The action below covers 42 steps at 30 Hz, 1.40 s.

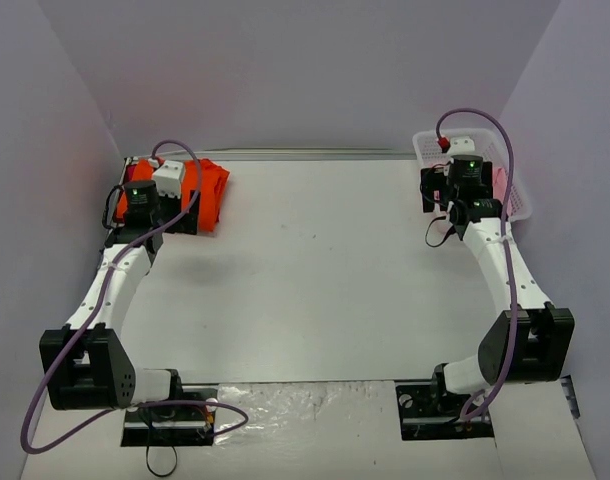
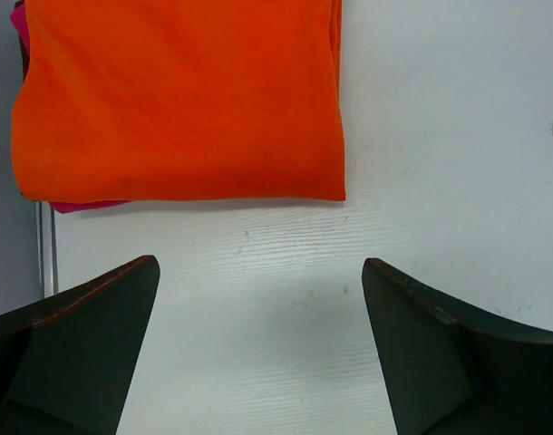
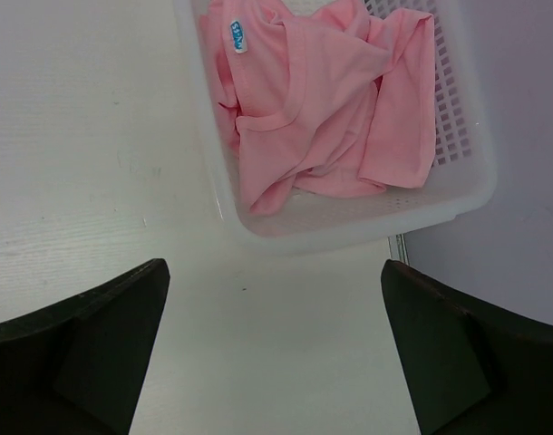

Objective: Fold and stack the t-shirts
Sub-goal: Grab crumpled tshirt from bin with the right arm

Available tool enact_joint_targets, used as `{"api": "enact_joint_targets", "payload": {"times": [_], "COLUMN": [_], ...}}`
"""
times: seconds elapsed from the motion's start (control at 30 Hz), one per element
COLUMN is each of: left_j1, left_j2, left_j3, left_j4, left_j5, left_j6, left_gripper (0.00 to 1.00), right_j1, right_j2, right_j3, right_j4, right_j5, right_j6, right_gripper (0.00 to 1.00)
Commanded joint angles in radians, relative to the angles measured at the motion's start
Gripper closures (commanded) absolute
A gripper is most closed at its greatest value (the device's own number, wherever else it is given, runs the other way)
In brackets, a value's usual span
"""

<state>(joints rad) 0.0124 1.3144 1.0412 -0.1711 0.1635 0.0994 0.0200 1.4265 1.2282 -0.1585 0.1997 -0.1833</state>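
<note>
The orange t-shirt (image 2: 181,100) lies folded flat at the table's far left corner (image 1: 210,190), with a sliver of magenta cloth (image 2: 82,206) showing under its near edge. My left gripper (image 2: 258,344) is open and empty just in front of it, over bare table. The light pink t-shirt (image 3: 322,100) lies crumpled in the white mesh basket (image 3: 349,222) at the far right (image 1: 502,182). My right gripper (image 3: 276,353) is open and empty just short of the basket's near wall.
The white table (image 1: 325,270) is bounded by grey walls at the back and sides. The basket (image 1: 425,150) sits against the right table edge. A plastic sheet (image 1: 305,405) lies between the arm bases.
</note>
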Motion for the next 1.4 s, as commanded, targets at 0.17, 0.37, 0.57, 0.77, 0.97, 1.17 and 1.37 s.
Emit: {"api": "enact_joint_targets", "payload": {"times": [0.17,0.37,0.57,0.77,0.97,1.17,1.37], "left_j1": [0.0,-0.002,-0.002,-0.002,-0.002,-0.002,-0.002], "left_j2": [-0.061,-0.043,-0.086,-0.044,-0.021,-0.007,0.0], "left_j3": [-0.013,0.008,-0.013,-0.056,-0.066,-0.07,-0.069], "left_j4": [0.002,-0.05,-0.021,0.036,0.053,0.045,0.035], "left_j5": [0.044,0.065,0.119,0.09,0.094,0.093,0.087], "left_j6": [-0.01,-0.015,-0.021,-0.006,0.008,0.02,0.036], "left_gripper": [0.06,0.06,0.06,0.06,0.06,0.06,0.06], "right_j1": [-0.008,-0.012,-0.025,-0.071,-0.1,-0.14,-0.153], "right_j2": [0.009,0.087,0.294,0.5,0.681,0.88,0.937], "right_j3": [-0.035,-0.006,0.129,0.287,0.436,0.634,0.679], "right_j4": [0.072,0.291,0.355,0.358,0.312,0.159,0.103], "right_j5": [0.021,0.144,0.227,0.214,0.17,-0.037,-0.08], "right_j6": [-0.031,-0.091,-0.107,-0.102,-0.084,-0.032,-0.021], "right_gripper": [0.0,0.0,0.0,0.0,0.0,0.0,0.65]}}
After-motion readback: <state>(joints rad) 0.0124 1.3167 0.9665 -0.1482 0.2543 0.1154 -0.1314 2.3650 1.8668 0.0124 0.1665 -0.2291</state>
